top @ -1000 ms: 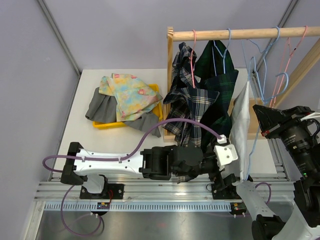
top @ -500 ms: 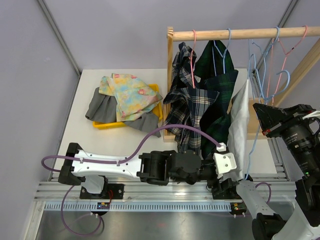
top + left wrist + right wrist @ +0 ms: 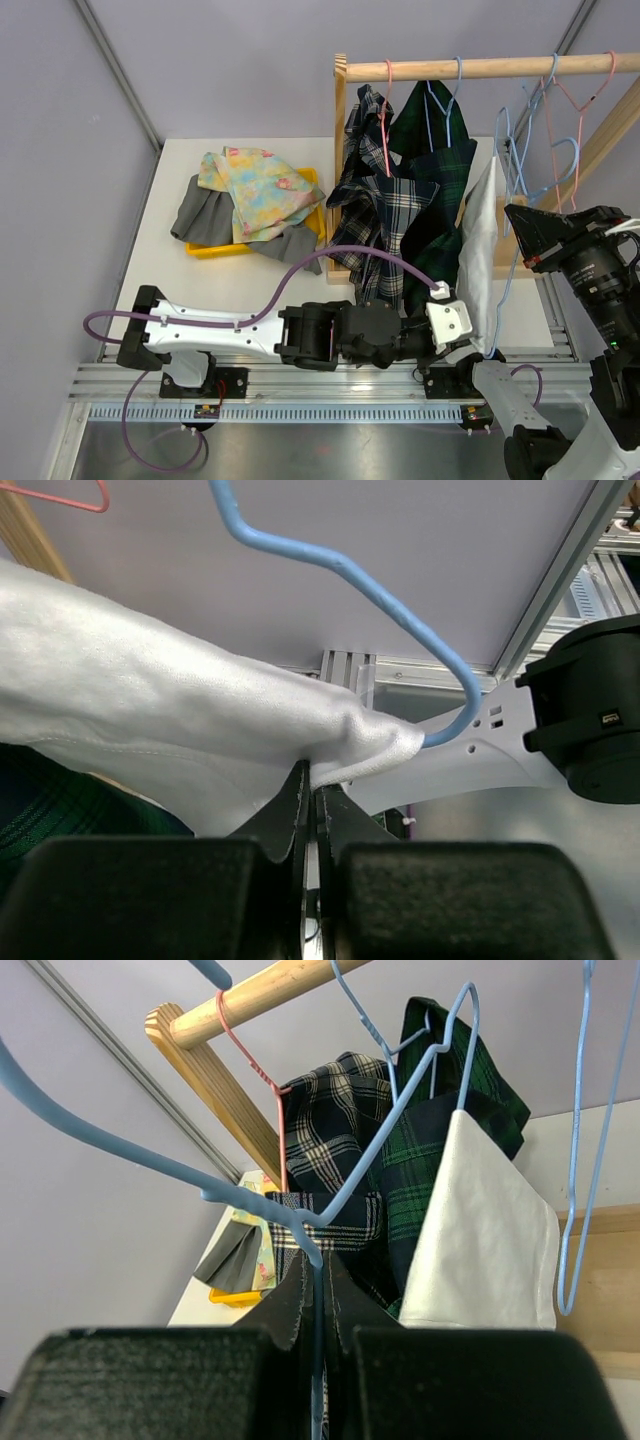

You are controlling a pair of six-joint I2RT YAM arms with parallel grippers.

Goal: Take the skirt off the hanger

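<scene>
Left pincer (image 3: 308, 780) clenched on a fold of the white skirt (image 3: 150, 710), at the corner draped over the low end of the blue hanger (image 3: 395, 610). Right pincer (image 3: 315, 1260) clamped on blue hanger wire, jaws fully together around it.

- Wooden rail (image 3: 480, 68) crosses the back right of the table (image 3: 160, 200). Plaid skirts (image 3: 380, 200) hang from it on pink and blue hangers.
- Yellow tray (image 3: 205, 250), left of the rack, holds a heap of floral and grey garments, likely the drop-off spot.
- White skirt hangs at the right end of the row, just beside the dark green plaid, between the two arms.
- Division of labour, by my reading: right arm steadies the hanger while left drags cloth off its tip.
- Whether the hanger's hook sits on the rail: cannot tell.
- Skirt not yet free; the corner wraps the wire end.
</scene>
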